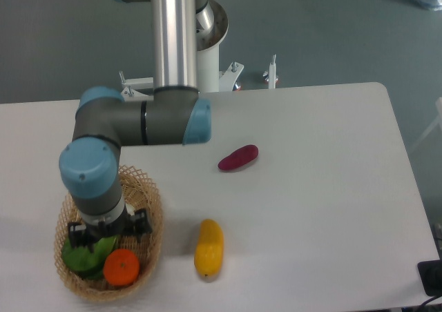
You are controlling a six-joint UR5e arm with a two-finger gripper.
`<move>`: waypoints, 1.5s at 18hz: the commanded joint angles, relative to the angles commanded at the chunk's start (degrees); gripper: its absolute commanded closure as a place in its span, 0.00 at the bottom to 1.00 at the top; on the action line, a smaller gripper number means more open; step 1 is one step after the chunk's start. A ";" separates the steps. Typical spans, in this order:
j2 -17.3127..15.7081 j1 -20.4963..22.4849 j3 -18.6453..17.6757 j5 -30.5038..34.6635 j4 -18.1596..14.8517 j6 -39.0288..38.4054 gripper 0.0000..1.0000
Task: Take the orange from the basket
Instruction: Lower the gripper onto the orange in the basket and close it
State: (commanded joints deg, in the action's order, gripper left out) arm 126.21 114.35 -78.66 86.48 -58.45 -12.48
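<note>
The small round bright-orange fruit [121,267] is sitting in the near part of the oval tan wicker basket [150,203], at the near left of the white bench [324,208], touching the dark green leafy vegetable [78,257] on its left. The black two-finger claw [108,233] is hanging above the basket just beyond the orange, over the leaves; its jaws are appearing spread and gripping nothing, with the arm's wrist hiding much of them. A long yellow-orange fruit [208,248] is lying on the bench just right of the basket, and a dark purple oblong vegetable [238,157] is lying further back, well apart.

The orange is looking light, firm and smooth-skinned, so it is likely to roll or slip if pinched off-centre. The best hold is probably across its widest middle, one finger on each side, coming down from straight above. The leaf pressing against its left side and the basket rim close by on the near side are leaving little room, so the fingers are needing to straddle it cleanly without catching greenery or wicker
</note>
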 joint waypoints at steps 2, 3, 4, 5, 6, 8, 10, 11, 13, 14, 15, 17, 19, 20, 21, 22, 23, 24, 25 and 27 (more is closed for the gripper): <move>0.96 0.00 0.44 -0.09 0.26 -0.79 0.00; 1.23 0.00 0.44 -0.09 0.70 -0.88 0.00; 1.23 0.00 0.44 -0.17 0.97 -0.97 0.00; 1.23 0.00 0.44 -0.18 1.14 -0.88 0.00; 1.32 0.00 0.79 -0.18 1.14 -0.88 0.00; 2.02 0.00 1.23 -0.09 1.14 -0.70 0.00; 2.29 0.00 1.32 0.00 1.23 -0.62 0.00; 2.37 0.00 1.58 0.00 1.14 -0.62 0.00; 3.25 0.00 1.76 0.09 1.23 -0.53 0.00; 3.51 0.00 1.76 0.17 1.23 -0.44 0.00; 3.60 0.00 1.76 0.18 1.23 -0.44 0.00; 3.87 0.00 2.28 0.26 1.23 -0.44 0.00; 4.66 0.00 2.37 0.35 1.32 -0.44 0.00; 4.75 0.09 2.63 0.35 1.41 -0.44 0.00; 4.75 0.09 2.81 0.35 1.41 -0.35 0.00; 4.75 0.09 2.81 0.35 1.41 -0.35 0.00; 4.83 0.09 2.81 0.44 1.41 -0.35 0.00; 5.01 0.09 2.81 0.44 1.41 -0.35 0.00; 5.01 0.09 2.81 0.44 1.41 -0.35 0.00; 5.01 0.09 2.81 0.44 1.41 -0.26 0.14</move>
State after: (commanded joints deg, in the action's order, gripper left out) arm 131.22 114.43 -75.85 86.92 -57.04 -12.74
